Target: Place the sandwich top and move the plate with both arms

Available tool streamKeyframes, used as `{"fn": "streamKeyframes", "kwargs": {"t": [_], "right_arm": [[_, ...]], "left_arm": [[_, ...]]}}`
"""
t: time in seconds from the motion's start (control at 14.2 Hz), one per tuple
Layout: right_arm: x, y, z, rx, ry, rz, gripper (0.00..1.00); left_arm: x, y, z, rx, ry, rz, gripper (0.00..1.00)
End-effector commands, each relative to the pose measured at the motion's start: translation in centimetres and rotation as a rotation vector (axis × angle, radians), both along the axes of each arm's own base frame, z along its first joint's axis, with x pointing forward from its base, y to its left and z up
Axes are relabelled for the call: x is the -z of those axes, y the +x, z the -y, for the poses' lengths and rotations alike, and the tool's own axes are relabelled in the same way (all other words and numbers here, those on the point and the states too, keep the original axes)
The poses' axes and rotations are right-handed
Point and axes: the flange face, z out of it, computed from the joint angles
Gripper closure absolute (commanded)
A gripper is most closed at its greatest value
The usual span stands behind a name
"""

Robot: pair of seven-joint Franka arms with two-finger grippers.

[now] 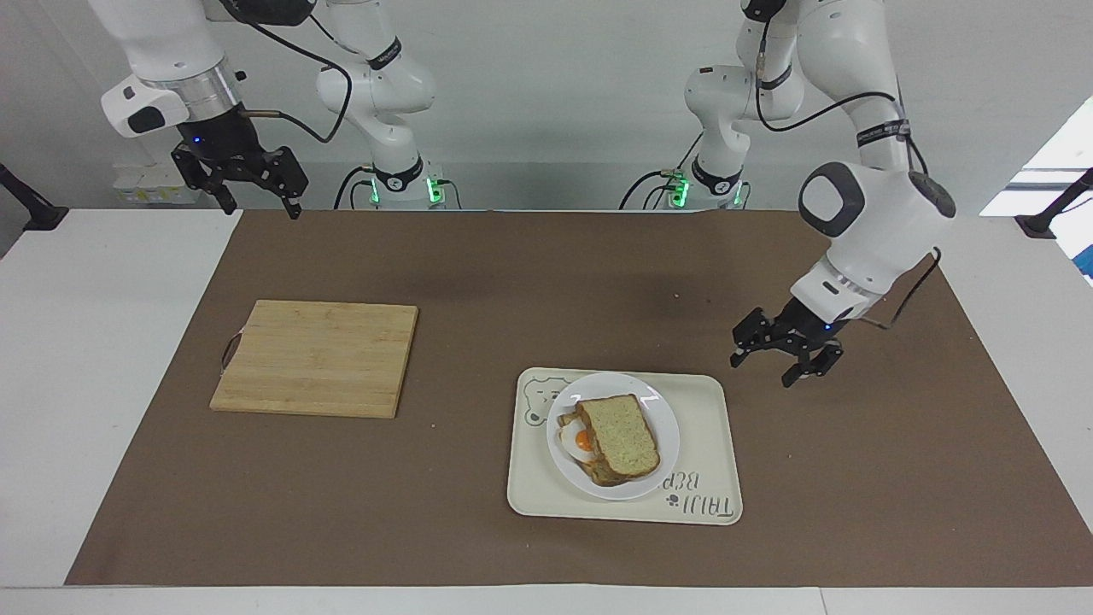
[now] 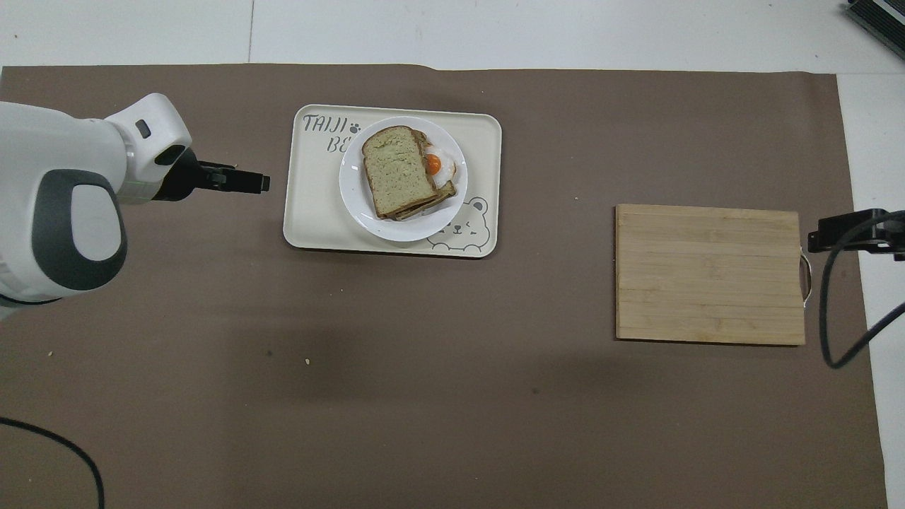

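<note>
The sandwich top [image 1: 622, 434] [image 2: 397, 170] lies flat on the stacked sandwich, with a fried egg [image 1: 583, 441] peeking out at its side. The sandwich rests on the plate [image 1: 659, 407] [image 2: 424, 227], which sits on a cream tray [image 1: 709, 427] [image 2: 311, 223]. My left gripper [image 1: 762, 372] [image 2: 263, 184] hangs open and empty over the brown mat, just off the tray toward the left arm's end. High up near its own base, my right gripper [image 1: 261, 211] waits open and empty; in the overhead view only its edge [image 2: 845, 232] shows.
A bamboo cutting board [image 1: 316, 357] [image 2: 710, 274] lies bare on the mat toward the right arm's end. The brown mat [image 1: 529, 282] covers most of the white table. A few crumbs dot the mat.
</note>
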Motion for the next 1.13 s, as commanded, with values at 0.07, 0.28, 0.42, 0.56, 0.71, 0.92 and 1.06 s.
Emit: {"fn": "streamKeyframes", "kwargs": {"t": [0.07,0.28,0.42,0.56,0.71,0.92,1.06], "right_arm": [[-0.3,0.1,0.1,-0.016,-0.012,-0.001,0.0],[-0.3,0.1,0.1,-0.016,-0.012,0.0,0.0],[-0.3,0.1,0.1,-0.016,-0.012,0.0,0.0],[-0.3,0.1,0.1,-0.016,-0.012,0.0,0.0],[-0.3,0.1,0.1,-0.016,-0.012,0.0,0.0],[-0.3,0.1,0.1,-0.016,-0.012,0.0,0.0],[-0.3,0.1,0.1,-0.016,-0.012,0.0,0.0]], "left_arm": [[-12.0,-1.6,-3.9,0.049,0.196,-0.056,0.0],[-18.2,-4.0,-6.6,0.036,0.233,-0.143,0.0],[-21.6,-6.8,-8.4,0.019,0.23,-0.188,0.0],[-24.4,-9.9,-9.9,0.004,0.22,-0.197,0.0],[-26.7,-12.6,-10.6,-0.006,0.212,-0.17,0.0],[-26.4,-13.5,-10.9,-0.017,0.26,-0.19,0.0],[-26.4,-13.5,-10.9,-0.02,0.261,-0.194,0.0]]}}
